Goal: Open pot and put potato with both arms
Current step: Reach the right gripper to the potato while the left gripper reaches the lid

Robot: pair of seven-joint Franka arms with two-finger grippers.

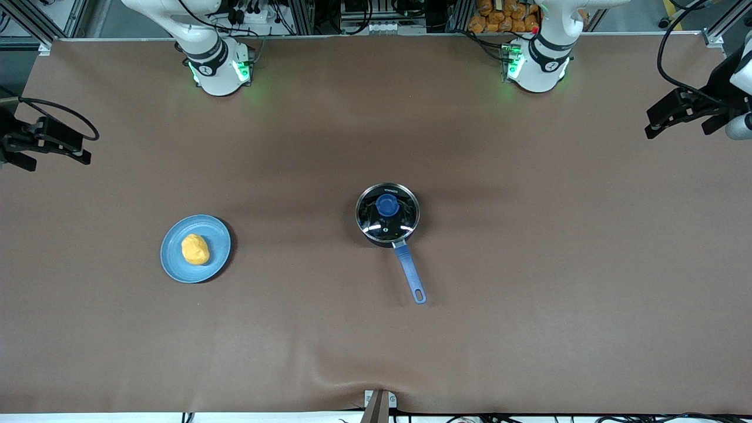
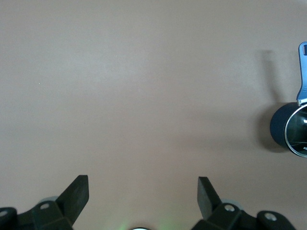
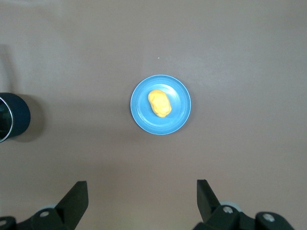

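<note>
Lidded pot [image 1: 388, 214] mid-table; potato [image 1: 195, 249] on plate [image 1: 176, 264]. Left gripper [image 2: 143, 190] and right gripper [image 3: 142, 193] raised, fingers wide, empty.

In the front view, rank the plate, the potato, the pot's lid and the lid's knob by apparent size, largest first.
1. plate, only slightly wider than the lid
2. lid on the pot
3. potato
4. knob, close to the potato; unsure

Both grippers wait open at the table ends.

Lidded pot [image 1: 387, 214] mid-table, potato [image 1: 195, 249] on blue plate [image 1: 218, 234] toward the right arm's end
</note>
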